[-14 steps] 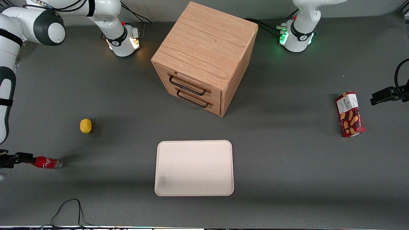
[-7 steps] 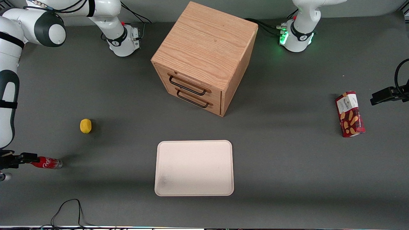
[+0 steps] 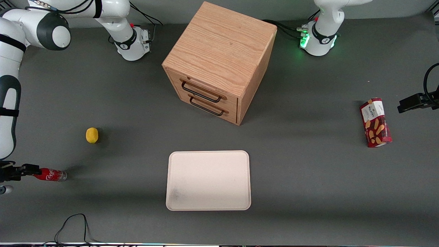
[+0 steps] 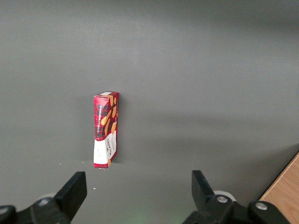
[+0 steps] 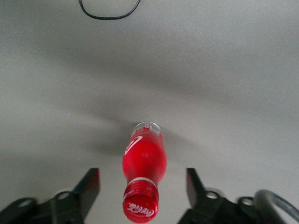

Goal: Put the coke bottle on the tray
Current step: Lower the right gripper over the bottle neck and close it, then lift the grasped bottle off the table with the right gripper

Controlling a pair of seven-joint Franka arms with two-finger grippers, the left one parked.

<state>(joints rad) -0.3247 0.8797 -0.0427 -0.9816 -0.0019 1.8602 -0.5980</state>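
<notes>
Worktop: I see a matte dark-grey table (image 3: 308, 178), plain and smooth.
Coke bottle: slim red-labelled plastic coke bottle (image 3: 50, 175) standing at the working arm's edge, well apart from the tray.
Tray: flat cream-white rectangular tray (image 3: 208, 180), rounded corners, near the front edge.
Gripper: my black two-finger gripper (image 5: 142, 186) has its fingers spread, one on each side of the red cap, not touching.

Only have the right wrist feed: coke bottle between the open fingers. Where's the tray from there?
Observer: The tray lies toward the parked arm's end of the table from the coke bottle, slightly nearer the front camera. It holds nothing.
Operator: Anything on the way?
Observer: No. A lemon lies farther from the front camera than the bottle, off the straight line to the tray.
Operator: Where's the gripper overall?
Observer: The gripper is raised at the working arm's end of the table, at the cap end of the bottle, which stands upright.
</notes>
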